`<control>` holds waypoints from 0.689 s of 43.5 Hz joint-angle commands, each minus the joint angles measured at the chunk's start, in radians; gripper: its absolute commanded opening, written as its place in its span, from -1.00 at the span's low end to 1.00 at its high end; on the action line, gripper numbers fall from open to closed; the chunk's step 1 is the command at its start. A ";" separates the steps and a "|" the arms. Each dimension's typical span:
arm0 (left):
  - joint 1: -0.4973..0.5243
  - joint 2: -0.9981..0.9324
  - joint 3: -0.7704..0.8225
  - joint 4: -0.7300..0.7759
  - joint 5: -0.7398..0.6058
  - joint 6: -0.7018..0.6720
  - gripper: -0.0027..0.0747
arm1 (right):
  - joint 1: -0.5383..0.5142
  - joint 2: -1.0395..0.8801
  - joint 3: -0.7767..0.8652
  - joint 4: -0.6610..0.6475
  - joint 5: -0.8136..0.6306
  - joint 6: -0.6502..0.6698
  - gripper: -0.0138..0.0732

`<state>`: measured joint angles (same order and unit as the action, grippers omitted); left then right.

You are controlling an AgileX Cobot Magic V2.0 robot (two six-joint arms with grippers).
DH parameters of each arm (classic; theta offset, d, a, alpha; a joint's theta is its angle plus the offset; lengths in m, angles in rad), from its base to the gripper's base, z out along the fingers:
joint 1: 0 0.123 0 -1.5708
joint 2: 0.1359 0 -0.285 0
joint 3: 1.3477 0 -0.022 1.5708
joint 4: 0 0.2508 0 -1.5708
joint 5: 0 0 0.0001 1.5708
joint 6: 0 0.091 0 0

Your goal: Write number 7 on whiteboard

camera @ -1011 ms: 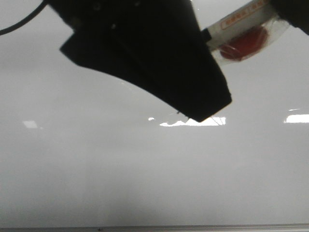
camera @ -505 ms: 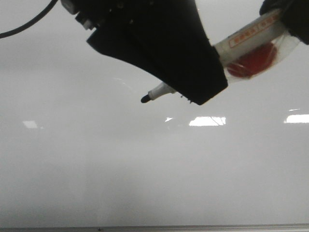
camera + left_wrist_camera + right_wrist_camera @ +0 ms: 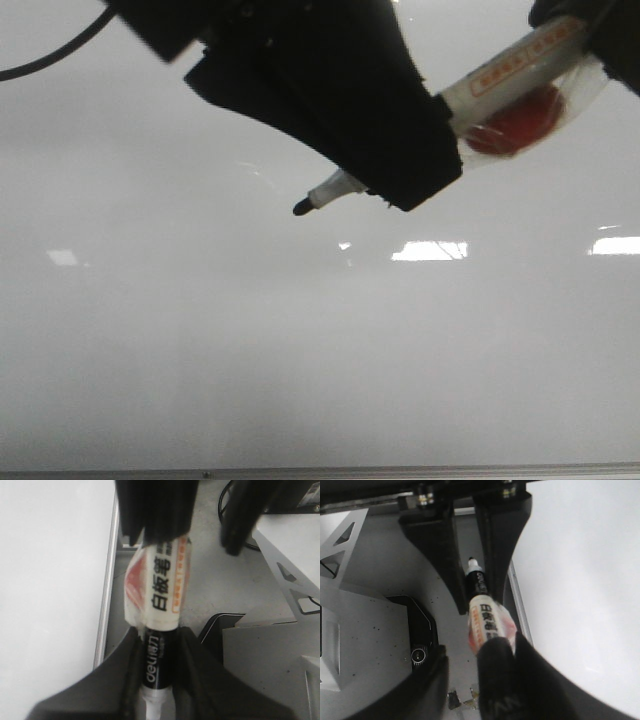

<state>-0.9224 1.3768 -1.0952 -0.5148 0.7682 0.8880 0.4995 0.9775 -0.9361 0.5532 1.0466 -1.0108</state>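
- Change: against a second ago, the marker tip now shows below the left pincer. Then it was hidden behind the black pincer body, which sat lower, over the bright glare patch; half a second ago the tip was already out, and it has barely shifted since.
- Reading: I judge that the cap is off and the marker is ready for a stroke; whether the tip touches the whiteboard I cannot tell.
- Left pincer: clenched on the marker's black barrel; in its wrist view the fingers press it from both sides.
- Right pincer: its fingers lie along the labelled rear of the marker, near the upper right of the front view. I take it as grasping that end, though the contact is partly hidden.
- A clear wrap with a red patch clings to the marker's rear half.
- Task thing: the whiteboard fills the front view, its grey frame edge along the near side. I see no number 7 on it, only glare patches, so writing has not begun as far as I can judge.
- Containers: none appear in any view.
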 commanded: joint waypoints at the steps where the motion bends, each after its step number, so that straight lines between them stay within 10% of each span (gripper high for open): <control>1: 0.009 -0.026 -0.033 0.010 -0.030 -0.046 -0.96 | -0.021 -0.026 -0.049 0.015 -0.004 0.034 0.48; 12: 0.124 -0.103 -0.033 0.313 0.045 -0.404 -0.96 | -0.149 -0.131 -0.094 -0.150 -0.005 0.311 0.53; 30: 0.608 -0.250 -0.003 0.658 0.120 -0.860 -0.96 | -0.205 -0.150 -0.093 -0.156 0.019 0.342 0.53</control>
<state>-0.4066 1.1563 -1.0902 0.1269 0.9446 0.0706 0.3010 0.8337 -0.9987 0.3780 1.1040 -0.6684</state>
